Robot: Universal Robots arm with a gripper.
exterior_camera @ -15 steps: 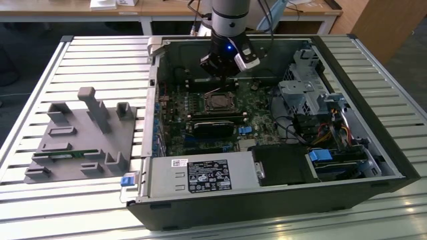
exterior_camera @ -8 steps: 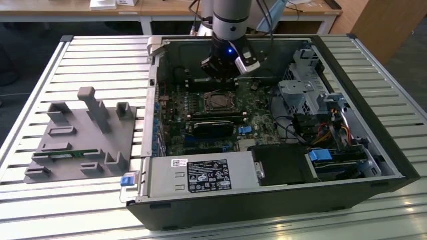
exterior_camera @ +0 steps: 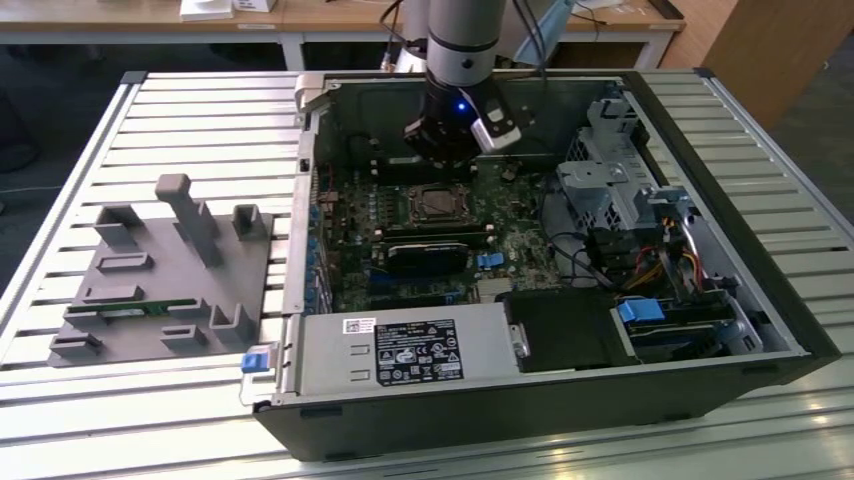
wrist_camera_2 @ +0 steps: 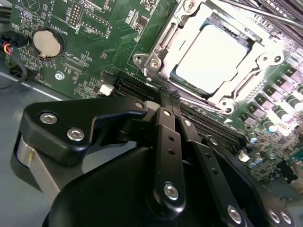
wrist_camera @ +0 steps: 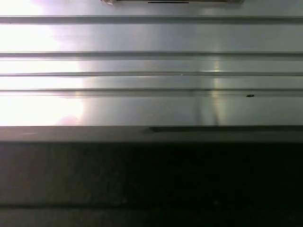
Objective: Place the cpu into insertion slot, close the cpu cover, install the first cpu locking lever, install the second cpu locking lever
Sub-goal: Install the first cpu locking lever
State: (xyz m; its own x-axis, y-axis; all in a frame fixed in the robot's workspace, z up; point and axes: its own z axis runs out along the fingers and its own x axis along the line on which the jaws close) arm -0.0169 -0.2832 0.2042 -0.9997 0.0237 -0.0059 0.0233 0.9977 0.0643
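1. Gripper (exterior_camera: 451,150) hangs inside the computer case (exterior_camera: 747,300), near its far wall; fingers together, holding nothing.
2. Cpu (wrist_camera_2: 215,52) sits in the insertion slot (exterior_camera: 437,203), mid-motherboard (wrist_camera_2: 94,42), just toward the case's near wall from the gripper.
3. Cpu cover (wrist_camera_2: 258,59) lies down around the chip.

The cpu (wrist_camera_2: 215,54) sits in the insertion slot (exterior_camera: 437,203), at the middle of the computer case (exterior_camera: 747,300). The gripper (exterior_camera: 441,150) hangs just above it in the frame. A holder block (exterior_camera: 167,275) lies at the left, on the slatted table (exterior_camera: 80,420).
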